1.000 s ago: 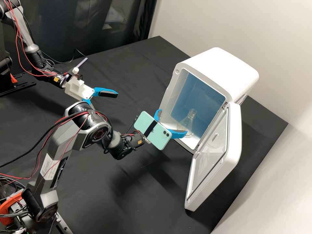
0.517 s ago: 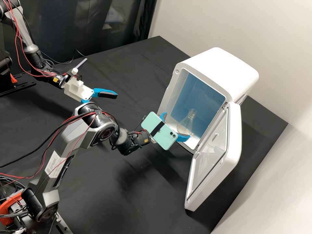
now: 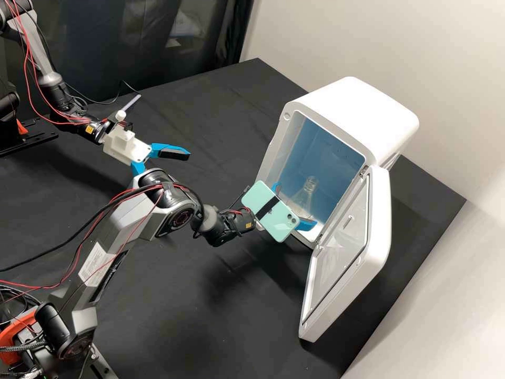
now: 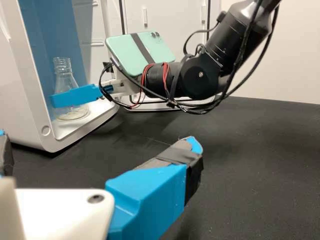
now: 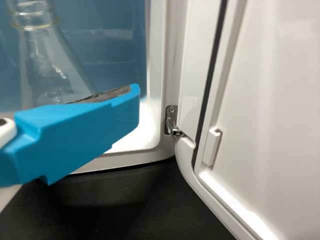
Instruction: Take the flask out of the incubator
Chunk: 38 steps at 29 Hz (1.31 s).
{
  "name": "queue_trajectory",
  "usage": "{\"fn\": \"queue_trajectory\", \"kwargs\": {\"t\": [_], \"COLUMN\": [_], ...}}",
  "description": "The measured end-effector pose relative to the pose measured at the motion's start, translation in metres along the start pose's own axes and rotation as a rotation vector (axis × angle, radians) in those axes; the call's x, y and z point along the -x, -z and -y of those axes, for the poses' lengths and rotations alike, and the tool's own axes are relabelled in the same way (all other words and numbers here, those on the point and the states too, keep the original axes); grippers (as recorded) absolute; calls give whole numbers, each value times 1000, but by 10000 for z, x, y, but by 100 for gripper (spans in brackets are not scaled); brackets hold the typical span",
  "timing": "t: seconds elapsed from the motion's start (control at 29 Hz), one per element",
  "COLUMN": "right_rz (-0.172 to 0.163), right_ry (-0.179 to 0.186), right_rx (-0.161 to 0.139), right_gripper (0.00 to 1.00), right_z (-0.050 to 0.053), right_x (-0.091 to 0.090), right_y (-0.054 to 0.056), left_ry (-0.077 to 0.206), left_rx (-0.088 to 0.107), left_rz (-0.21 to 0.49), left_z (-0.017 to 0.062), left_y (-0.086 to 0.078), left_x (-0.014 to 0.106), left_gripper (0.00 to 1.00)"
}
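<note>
nearest, the right arm (image 3: 121, 231) rises from the front-left corner of the black bench (image 3: 221, 316) and stretches across toward the white incubator (image 3: 357, 110), with red and black cables (image 3: 79, 247) running along it. a mint-green phone (image 3: 271, 210) with a dark strap over it sits on the wrist. just beyond, the incubator's door (image 3: 363, 247) stands swung wide open on the near side of the box.

the right gripper (image 3: 295, 206) is at the mouth of the blue-lined chamber. its fingers are spread apart, one on either side of the lower body of the flask (image 3: 309, 190). i cannot tell whether either finger touches the glass. the clear conical flask stands upright on the chamber floor, inside the incubator, close to the front opening.

farther back and to the left, the left gripper (image 3: 162, 160) hangs above the bench, well apart from the incubator, pointing toward it, with its blue fingers spread wide. behind it a dark curtain (image 3: 131, 37) closes off the far side of the bench.
</note>
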Motion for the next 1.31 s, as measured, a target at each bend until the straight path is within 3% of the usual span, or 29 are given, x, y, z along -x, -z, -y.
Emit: {"fn": "queue_trajectory", "kwargs": {"t": [0.1, 0.28, 0.72, 0.76, 1.31], "right_rz": [6, 8, 2, 0, -4], "right_ry": [2, 4, 10, 9, 1], "right_rx": [-41, -73, -104, -104, -81], "right_gripper": [100, 100, 100, 0, 0], "right_z": [-52, -97, -177, -182, -216], "right_x": [-50, -96, -175, -173, -191], "right_y": [23, 60, 172, 177, 213], "left_ry": [0, -1, -1, -1, -1], "left_rx": [0, 1, 1, 1, 1], "left_rz": [-1, -2, -2, -2, -2], "left_z": [0, -1, -1, -1, -1], "left_y": [1, 2, 2, 2, 2], "left_x": [0, 0, 0, 0, 0], "left_gripper": [100, 100, 100, 100, 100]}}
